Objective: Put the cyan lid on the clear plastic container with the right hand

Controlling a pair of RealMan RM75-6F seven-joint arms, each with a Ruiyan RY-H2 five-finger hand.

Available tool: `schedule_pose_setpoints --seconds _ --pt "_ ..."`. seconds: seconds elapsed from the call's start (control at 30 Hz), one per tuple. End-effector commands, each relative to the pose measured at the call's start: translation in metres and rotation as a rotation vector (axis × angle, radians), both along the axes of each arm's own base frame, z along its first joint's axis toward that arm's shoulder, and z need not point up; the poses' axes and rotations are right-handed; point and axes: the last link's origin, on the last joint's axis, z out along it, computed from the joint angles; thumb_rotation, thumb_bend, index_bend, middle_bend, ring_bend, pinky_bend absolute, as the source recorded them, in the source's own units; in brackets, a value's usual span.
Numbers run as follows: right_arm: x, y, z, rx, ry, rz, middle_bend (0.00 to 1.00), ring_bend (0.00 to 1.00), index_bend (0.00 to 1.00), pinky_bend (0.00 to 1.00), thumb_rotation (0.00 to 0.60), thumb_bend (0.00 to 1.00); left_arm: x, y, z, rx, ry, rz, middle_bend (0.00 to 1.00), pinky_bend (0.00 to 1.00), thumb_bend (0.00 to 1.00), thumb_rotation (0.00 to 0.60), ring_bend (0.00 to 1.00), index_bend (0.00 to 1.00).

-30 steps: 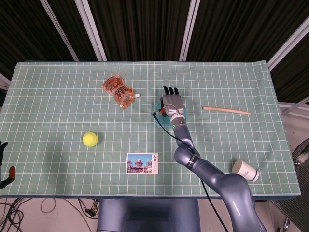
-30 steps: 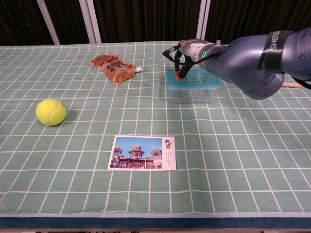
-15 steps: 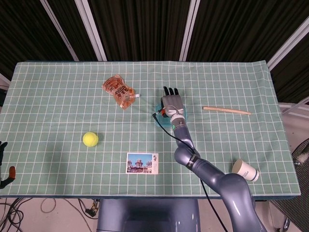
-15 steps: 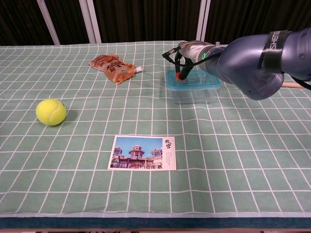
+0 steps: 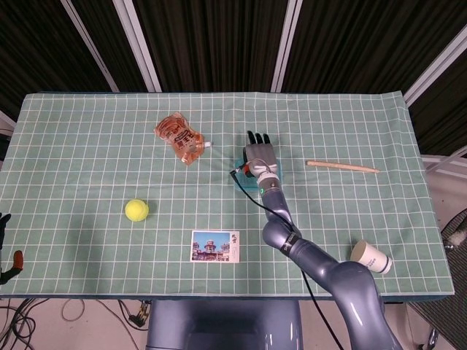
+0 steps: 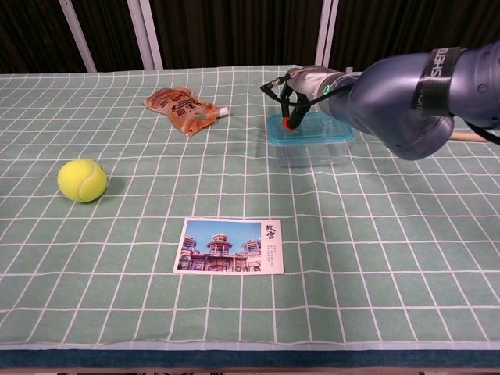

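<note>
The clear plastic container [image 6: 311, 151] stands on the green checked cloth, right of the middle. The cyan lid [image 6: 330, 131] lies flat on top of it. My right hand [image 5: 260, 155] lies over the lid with its fingers stretched out towards the far edge; in the chest view the right hand [image 6: 303, 84] has its orange thumb tip touching the lid's left part. It grips nothing. Most of the lid is hidden under the hand in the head view, with only its cyan edge [image 5: 240, 165] showing. Only a small part of my left hand [image 5: 7, 255] shows at the lower left edge.
An orange pouch [image 5: 180, 138] lies left of the container. A tennis ball [image 5: 136, 210] and a postcard [image 5: 215, 246] are nearer the front. A wooden stick [image 5: 343, 167] lies to the right, and a tipped paper cup [image 5: 370, 257] is at the front right.
</note>
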Motion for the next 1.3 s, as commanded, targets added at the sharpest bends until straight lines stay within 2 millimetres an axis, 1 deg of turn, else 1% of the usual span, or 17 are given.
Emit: schedule_pose_setpoints --seconds 0.03,0.07,0.1,0.13,0.2,0.27,0.37,0.5,0.67,0.77,0.87,0.9,1.13,1.23,1.3 --pt "0.013 -0.005 0.012 -0.055 -0.068 0.014 0.0 0.0 0.49 0.0 0.6 0.47 0.0 0.0 0.0 0.001 0.0 -0.002 0.0 0.0 0.5 0.6 0.0 0.05" --pt "0.016 -0.007 0.017 -0.072 -0.087 0.02 0.0 0.0 0.4 0.0 0.6 0.47 0.0 0.0 0.0 0.0 0.001 -0.002 0.0 0.0 0.5 0.6 0.0 0.05" --pt "0.018 -0.008 0.022 -0.088 -0.104 0.026 0.0 0.0 0.33 0.0 0.6 0.47 0.0 0.0 0.0 0.0 0.001 -0.001 0.0 0.0 0.5 0.6 0.0 0.05" --pt "0.021 -0.01 0.028 -0.108 -0.124 0.032 0.0 0.0 0.23 0.0 0.6 0.45 0.0 0.0 0.0 0.0 0.002 -0.002 0.0 0.0 0.5 0.6 0.0 0.05" --pt "0.025 -0.012 0.041 -0.142 -0.16 0.046 0.0 0.0 0.11 0.0 0.6 0.41 0.0 0.0 0.0 0.001 0.003 -0.004 0.0 0.0 0.5 0.6 0.0 0.05" --pt "0.027 -0.011 0.053 -0.165 -0.188 0.064 0.0 0.0 0.08 0.0 0.6 0.37 0.0 0.0 0.0 0.002 0.005 -0.007 0.0 0.0 0.5 0.6 0.0 0.05" --pt "0.024 -0.005 0.073 -0.197 -0.188 0.1 0.0 0.0 0.08 0.0 0.6 0.36 0.0 0.0 0.0 0.003 0.009 -0.014 0.0 0.0 0.5 0.6 0.0 0.05" --pt "0.013 0.014 0.102 -0.226 -0.172 0.14 0.0 0.0 0.07 0.0 0.6 0.36 0.002 0.0 0.0 0.008 0.017 -0.033 0.0 0.0 0.5 0.6 0.0 0.05" --pt "-0.015 0.058 0.138 -0.248 -0.14 0.185 0.0 0.0 0.06 0.0 0.6 0.36 0.006 -0.001 0.0 0.023 0.035 -0.088 0.0 0.0 0.5 0.6 0.0 0.05" --pt "-0.039 0.091 0.157 -0.279 -0.137 0.195 0.0 0.0 0.06 0.0 0.6 0.36 0.008 -0.001 0.0 0.036 0.044 -0.119 0.0 0.0 0.5 0.6 0.0 0.05" --pt "-0.066 0.123 0.172 -0.304 -0.106 0.207 0.0 0.0 0.06 0.0 0.6 0.36 0.01 0.0 0.002 0.052 0.052 -0.147 0.0 0.0 0.5 0.6 0.0 0.05" --pt "-0.072 0.129 0.174 -0.308 -0.095 0.21 0.0 0.0 0.06 0.0 0.6 0.36 0.01 0.0 0.002 0.055 0.055 -0.153 0.0 0.0 0.5 0.6 0.0 0.05" --pt "-0.132 0.206 0.195 -0.362 -0.035 0.205 0.0 0.0 0.06 0.0 0.6 0.36 0.014 -0.002 0.002 0.069 0.071 -0.189 0.0 0.0 0.5 0.6 0.0 0.05" --pt "-0.154 0.236 0.199 -0.391 -0.032 0.194 0.0 0.0 0.06 0.0 0.6 0.36 0.015 -0.004 0.001 0.065 0.073 -0.199 0.0 0.0 0.5 0.6 0.0 0.05" --pt "-0.166 0.253 0.2 -0.398 -0.027 0.185 0.0 0.0 0.06 0.0 0.6 0.36 0.017 -0.005 0.001 0.064 0.074 -0.208 0.0 0.0 0.5 0.6 0.0 0.05"
